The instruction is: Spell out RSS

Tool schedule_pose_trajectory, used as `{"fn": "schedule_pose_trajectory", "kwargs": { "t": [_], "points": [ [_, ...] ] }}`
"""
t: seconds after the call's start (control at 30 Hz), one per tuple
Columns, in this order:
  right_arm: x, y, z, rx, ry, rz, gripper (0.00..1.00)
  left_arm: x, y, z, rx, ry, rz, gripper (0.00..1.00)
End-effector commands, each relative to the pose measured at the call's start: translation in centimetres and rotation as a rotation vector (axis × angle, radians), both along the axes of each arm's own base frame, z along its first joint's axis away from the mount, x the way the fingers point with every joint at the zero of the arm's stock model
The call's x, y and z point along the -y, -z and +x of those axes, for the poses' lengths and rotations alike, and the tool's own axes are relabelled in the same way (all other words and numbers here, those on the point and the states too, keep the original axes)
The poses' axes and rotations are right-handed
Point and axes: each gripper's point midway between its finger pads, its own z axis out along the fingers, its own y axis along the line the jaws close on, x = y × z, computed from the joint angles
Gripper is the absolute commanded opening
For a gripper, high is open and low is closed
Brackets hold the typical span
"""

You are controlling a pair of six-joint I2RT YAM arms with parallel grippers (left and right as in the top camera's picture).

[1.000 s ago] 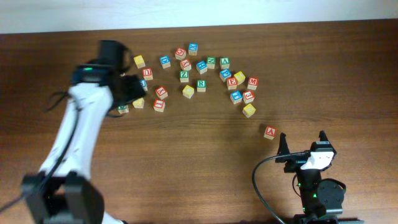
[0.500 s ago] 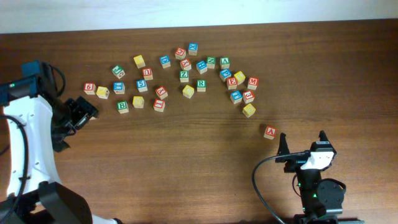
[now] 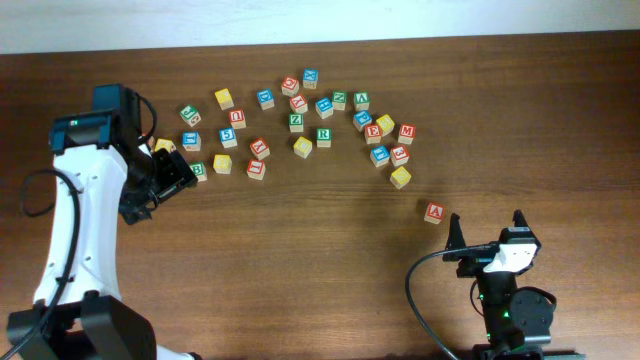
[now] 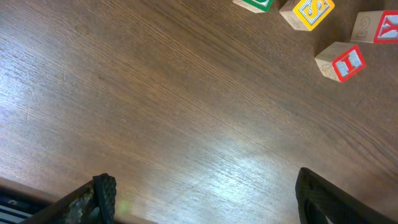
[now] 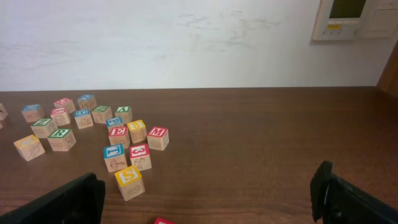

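Lettered wooden blocks lie scattered across the back of the table. A green R block [image 3: 323,135] sits mid-cluster and also shows in the right wrist view [image 5: 61,138]. A yellow S block [image 3: 400,177] sits at the cluster's right front and shows in the right wrist view [image 5: 129,180]. My left gripper [image 3: 168,180] is open and empty, high over bare wood just left of a green block [image 3: 198,171]. In the left wrist view the left gripper [image 4: 211,205] frames only tabletop. My right gripper [image 3: 487,228] is open and empty near the front right, and the right wrist view shows its jaws [image 5: 208,199] wide apart.
A red A block [image 3: 434,212] lies alone, close to the right gripper. In the left wrist view a yellow block [image 4: 308,11] and two red blocks [image 4: 341,61] lie ahead of the jaws. A wall stands behind the table [image 5: 186,37].
My left arm swung from above the left blocks out to the far left, then back toward the cluster's left end. The right arm and the blocks have not moved.
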Motion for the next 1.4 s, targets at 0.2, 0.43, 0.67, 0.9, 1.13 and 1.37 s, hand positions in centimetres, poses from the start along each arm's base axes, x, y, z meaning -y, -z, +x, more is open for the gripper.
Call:
{"fn": "schedule_pose_trajectory", "kwargs": {
  "t": [0.2,0.43,0.67,0.9,1.13,1.37],
  "points": [
    [-10.0,-2.6,-3.0,-0.035,-0.603,0.486,0.98,5.5,0.3,-0.8,-0.038,0.163,-0.046,0.98],
    [-10.4,-18.4,-9.1,0.468,-0.815,0.531,0.98,9.0,0.9,0.2,0.018,0.274,-0.044,0.9],
    [-10.0,-24.7,-8.4,0.139,-0.614,0.097,0.99,8.9,2.5,-0.3,-0.009,0.278,-0.035,0.99],
    [-10.4,-17.3,-0.7,-0.675,-0.608,0.277,0.98,4.7,2.6,-0.2,-0.025,0.116,-0.013,0.99],
    [-14.9,-19.5,5.8,-0.855,-0.857,0.43,0.98,-2.5,2.6,-2.4,-0.086,-0.15,-0.062,0.99],
    [-22.4,-8.3,14.0,-1.171,-0.764,0.614,0.91,-2.6,2.6,-2.4,-0.085,-0.152,-0.062,0.99]
  ]
}}
